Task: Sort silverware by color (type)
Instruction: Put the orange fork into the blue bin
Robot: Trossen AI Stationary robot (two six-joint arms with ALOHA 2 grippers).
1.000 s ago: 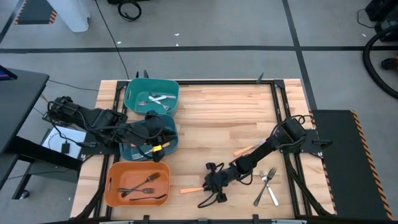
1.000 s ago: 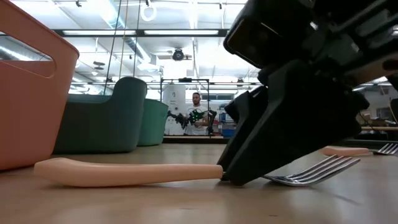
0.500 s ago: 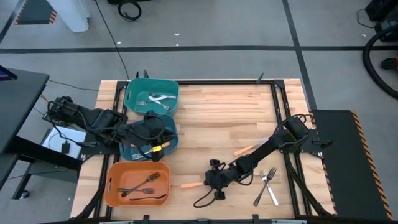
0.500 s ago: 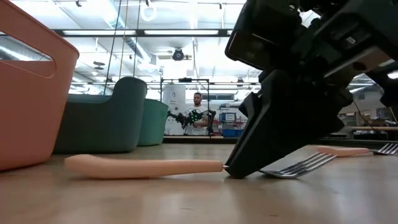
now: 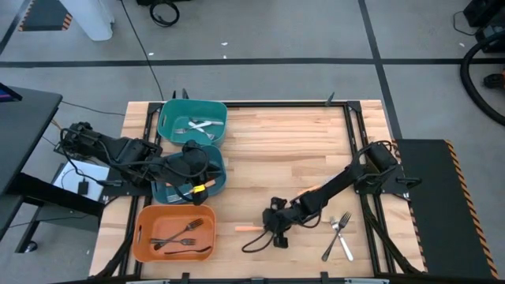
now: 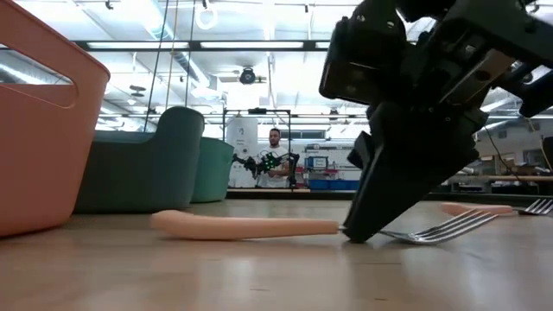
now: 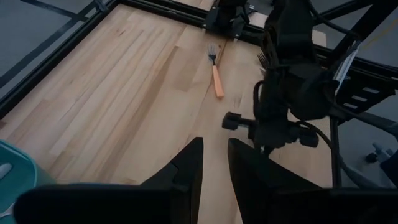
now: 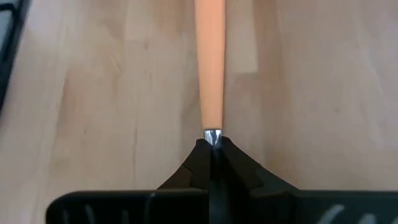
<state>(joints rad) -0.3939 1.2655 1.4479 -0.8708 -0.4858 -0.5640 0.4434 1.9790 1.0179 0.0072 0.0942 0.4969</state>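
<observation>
An orange-handled fork [image 5: 248, 229] lies near the table's front middle, its handle [image 6: 242, 226] and tines [image 6: 441, 229] low over the wood. My right gripper [image 5: 276, 224] is shut on it. My left gripper [image 5: 201, 172] hovers open over the middle teal bin [image 5: 177, 193], empty; its fingers [image 7: 189, 171] show a gap. A second orange-handled fork [image 5: 312, 189] lies partly under my right arm and also shows in the left wrist view [image 7: 216, 71]. Two silver forks [image 5: 339, 233] lie at the front right. My right gripper pinches the fork's metal neck [image 8: 212, 136], just where the orange handle ends, between its two fingertips. The fingers slant down from the table's right, in line with the fork. The handle [image 8: 210, 62] points toward the table's left and the tines stick out behind the fingers, on or just above the wood.
An orange bin [image 5: 173, 233] at the front left holds black forks. The far teal bin [image 5: 193, 122] holds white-handled forks. The wooden table [image 5: 284, 150] lies bare between the bins and my right arm. A person stands far off in the room [image 6: 274, 160].
My right gripper has gone toward the table's far edge and a little right, closing on the fork's neck. The fork has slid with it along the table, staying low and nearly flat.
</observation>
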